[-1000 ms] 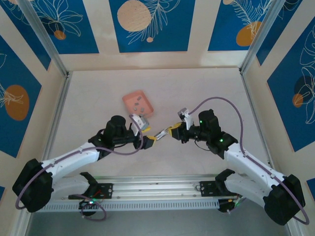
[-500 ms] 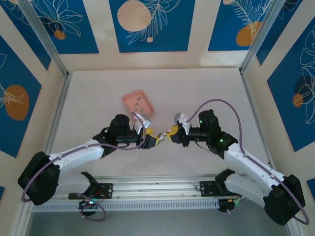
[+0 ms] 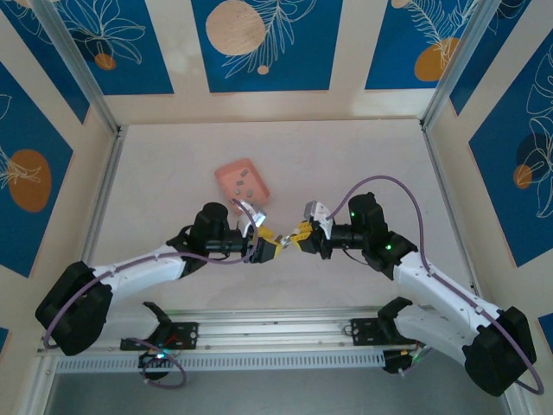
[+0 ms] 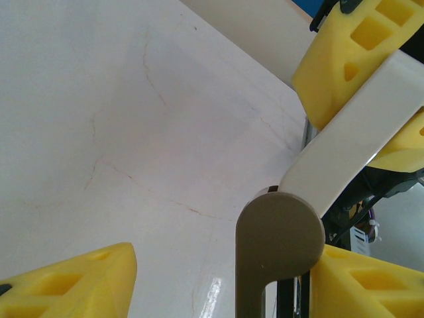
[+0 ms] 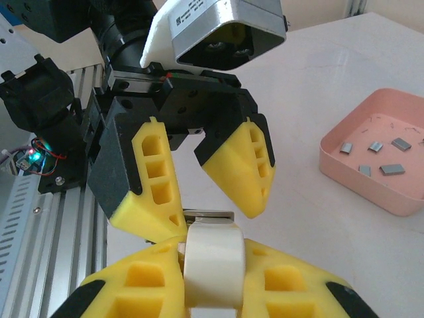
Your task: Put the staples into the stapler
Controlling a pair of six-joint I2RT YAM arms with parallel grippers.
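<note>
The stapler [image 5: 213, 262], cream-white with a grey-brown rounded end [image 4: 278, 232], hangs above the table at the middle [image 3: 288, 240]. My right gripper [image 5: 212, 278] is shut on its cream body. My left gripper [image 4: 218, 281] stands open around the rounded end: one yellow finger touches it, the other finger [image 4: 73, 278] stands well apart. From above, the left gripper [image 3: 275, 245] and right gripper [image 3: 299, 237] meet tip to tip. The staples [image 5: 392, 169], several small grey bars, lie in the pink tray [image 5: 344, 165].
The pink tray [image 3: 232, 173] sits on the table just behind the left gripper, a little left of centre. The aluminium rail [image 3: 259, 333] with both arm bases runs along the near edge. Patterned walls close in the table on three sides.
The left gripper has moved only slightly, and its jaws now straddle the stapler's end and have narrowed a little. The right gripper shifted slightly toward the near edge, still holding the stapler.
</note>
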